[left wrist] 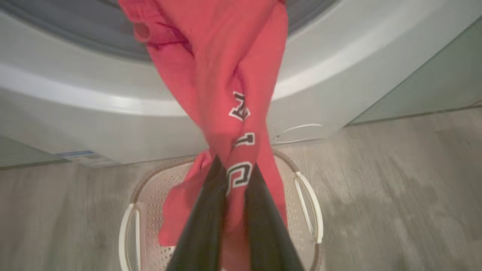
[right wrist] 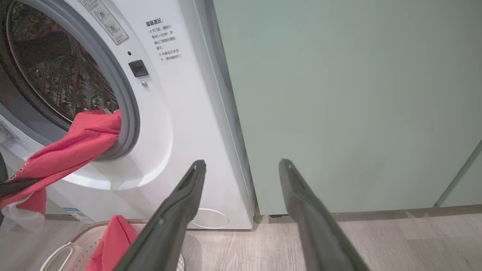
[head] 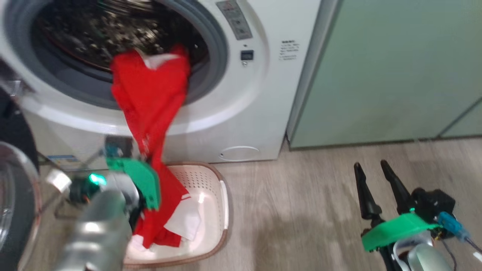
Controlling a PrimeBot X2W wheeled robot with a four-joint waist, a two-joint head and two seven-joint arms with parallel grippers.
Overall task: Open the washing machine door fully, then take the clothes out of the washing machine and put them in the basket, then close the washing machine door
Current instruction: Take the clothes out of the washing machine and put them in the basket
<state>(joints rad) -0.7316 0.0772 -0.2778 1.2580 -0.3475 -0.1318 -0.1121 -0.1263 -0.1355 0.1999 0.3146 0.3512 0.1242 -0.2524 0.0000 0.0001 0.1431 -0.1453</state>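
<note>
The clothes [head: 150,94] trail from inside the washing machine [head: 248,113], over its front lip, down into the basket [head: 223,195] on the floor [head: 301,214] just before it. The washing machine door [head: 17,188] stands, I think, at the machine's left. On its right, cabinets [head: 395,67] adjoin it.

Your way into the washing machine [head: 241,113] is half blocked: the clothes [head: 150,98] hang out of it down into the basket [head: 222,195]. The washing machine door [head: 17,210] crowds the left. Right of the basket, the floor [head: 301,210] lies open up to the green cabinet [head: 391,67].
</note>
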